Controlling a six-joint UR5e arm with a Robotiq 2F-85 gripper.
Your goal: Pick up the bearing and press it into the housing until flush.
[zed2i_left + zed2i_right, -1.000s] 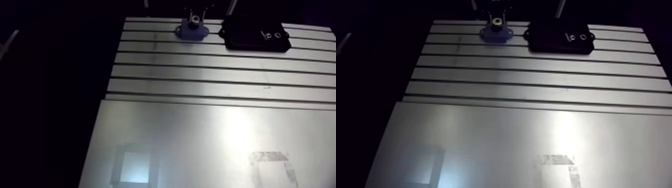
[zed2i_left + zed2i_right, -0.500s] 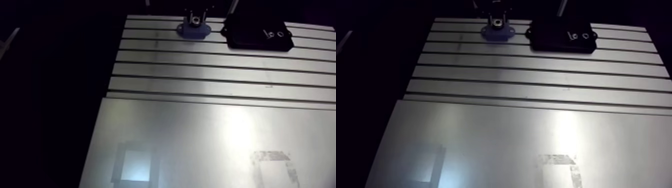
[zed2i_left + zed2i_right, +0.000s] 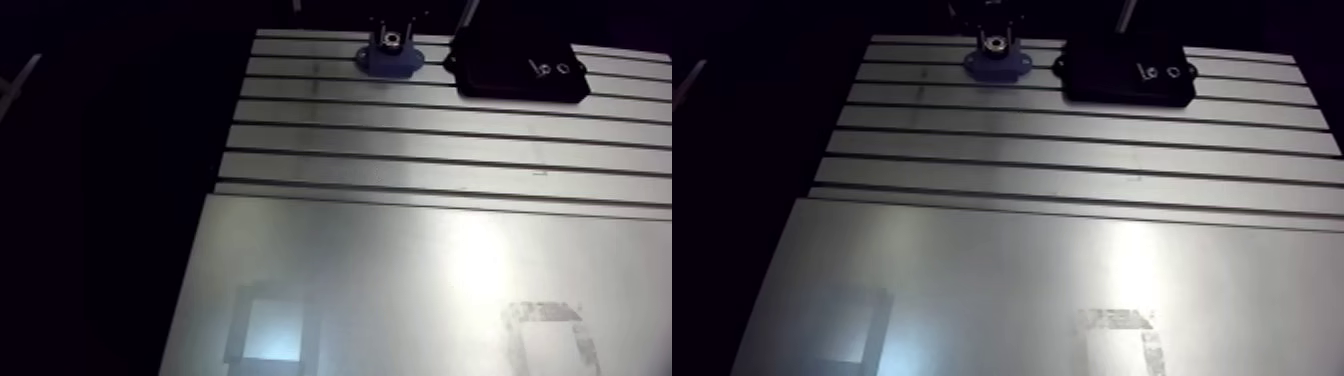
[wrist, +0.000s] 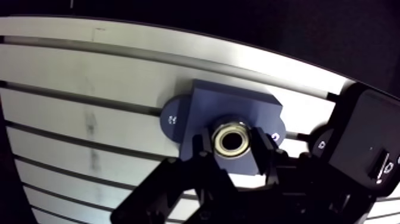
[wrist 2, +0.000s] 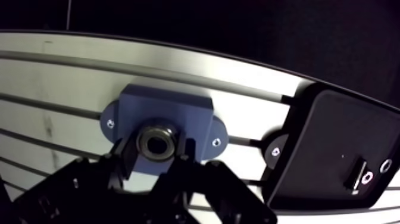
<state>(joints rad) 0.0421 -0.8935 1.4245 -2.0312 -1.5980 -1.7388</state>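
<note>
Found the bearing [image 4: 231, 138] pinched between the gripper's [image 4: 231, 145] narrowly parted fingers [image 4: 205, 149], at the blue housing's [image 4: 238, 104] bore. Read that grip only from the wrist view; from the arm view, made out housing beside black tray [image 3: 510, 72] at the table's [image 3: 400, 150] far edge.

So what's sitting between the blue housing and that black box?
Nothing: only a bare strip of slotted table separates the housing from the black box. It shows plainest in the wrist view.
</note>
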